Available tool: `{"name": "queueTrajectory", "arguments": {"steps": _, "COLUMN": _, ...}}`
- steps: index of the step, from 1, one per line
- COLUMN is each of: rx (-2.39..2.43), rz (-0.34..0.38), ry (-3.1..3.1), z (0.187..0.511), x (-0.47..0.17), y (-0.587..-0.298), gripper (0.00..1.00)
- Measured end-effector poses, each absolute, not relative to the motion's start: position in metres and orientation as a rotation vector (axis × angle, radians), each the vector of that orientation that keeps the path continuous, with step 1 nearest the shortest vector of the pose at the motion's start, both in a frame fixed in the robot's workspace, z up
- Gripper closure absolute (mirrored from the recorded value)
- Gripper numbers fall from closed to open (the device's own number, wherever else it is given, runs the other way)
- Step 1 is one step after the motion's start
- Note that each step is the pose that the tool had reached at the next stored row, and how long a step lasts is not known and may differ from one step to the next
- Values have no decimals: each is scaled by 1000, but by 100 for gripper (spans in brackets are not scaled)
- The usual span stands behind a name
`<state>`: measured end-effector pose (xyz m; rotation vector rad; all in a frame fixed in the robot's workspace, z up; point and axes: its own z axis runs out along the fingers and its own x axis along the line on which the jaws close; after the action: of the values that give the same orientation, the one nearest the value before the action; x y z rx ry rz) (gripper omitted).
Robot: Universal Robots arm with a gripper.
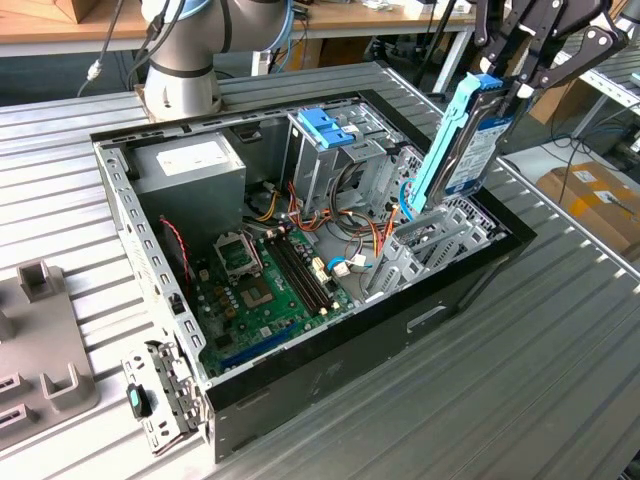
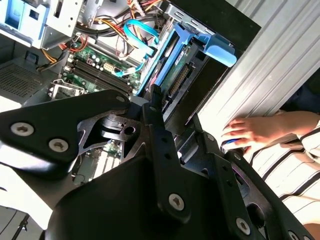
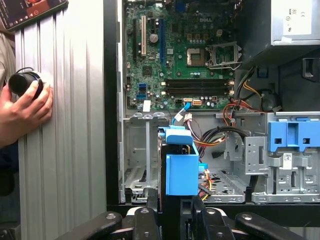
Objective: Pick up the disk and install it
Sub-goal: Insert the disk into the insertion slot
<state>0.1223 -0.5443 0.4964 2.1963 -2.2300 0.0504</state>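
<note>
Blue-railed disk pinched by end effector, tilted over drive bay, cables beside, hand nearby

Gripper tilted, jaws clamped tight.

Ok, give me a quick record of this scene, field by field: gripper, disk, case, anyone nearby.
gripper: shut on the disk, above the case's end at the exterior view's right
disk: tilted, lower end at the metal drive bay, not yet seated
case: open, lying on the table
person: a hand on the table beside the case
</note>
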Motion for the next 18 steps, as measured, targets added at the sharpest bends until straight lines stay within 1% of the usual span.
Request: {"name": "queueTrajectory", "arguments": {"steps": 18, "rx": 2196, "rz": 50, "ry": -2230, "z": 496, "x": 121, "y": -550, "gripper": 65}}
